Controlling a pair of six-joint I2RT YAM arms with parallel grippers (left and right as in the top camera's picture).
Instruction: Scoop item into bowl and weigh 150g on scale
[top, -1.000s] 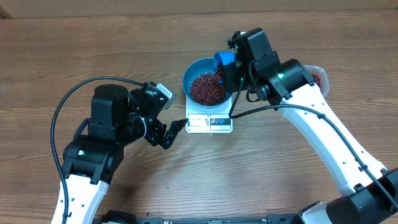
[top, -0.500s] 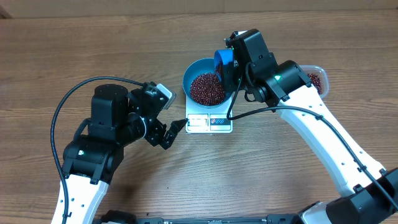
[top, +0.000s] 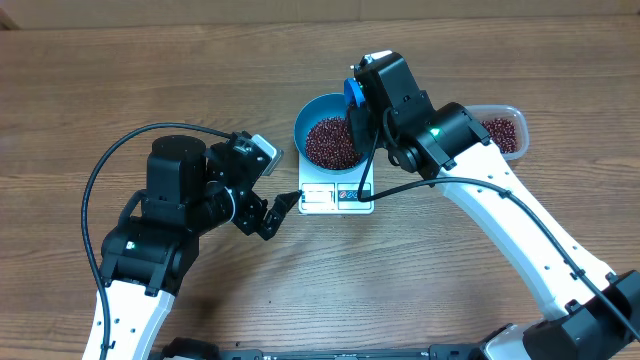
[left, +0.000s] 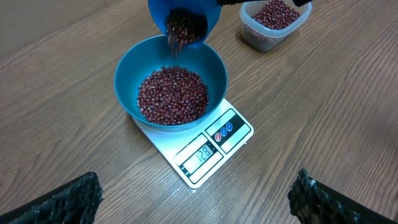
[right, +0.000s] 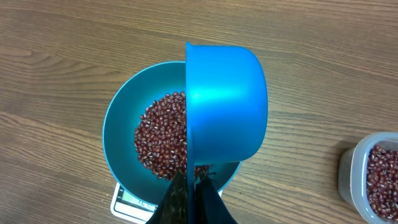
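Note:
The blue bowl stands on the white scale, with a heap of red-brown beans inside it. My right gripper is shut on the handle of a small blue scoop. The scoop is tipped on its side over the bowl's far rim. In the left wrist view, beans spill from the scoop into the bowl, and the scale's display reads 128. My left gripper hangs open just left of the scale, with nothing in it.
A clear plastic tub holding more beans sits to the right of the bowl, behind the right arm. It shows in the left wrist view as the tub at the top right. The left arm stands left of the scale.
The right gripper has turned in place over the bowl and tipped the scoop further, so beans now pour out. The left arm has not moved.

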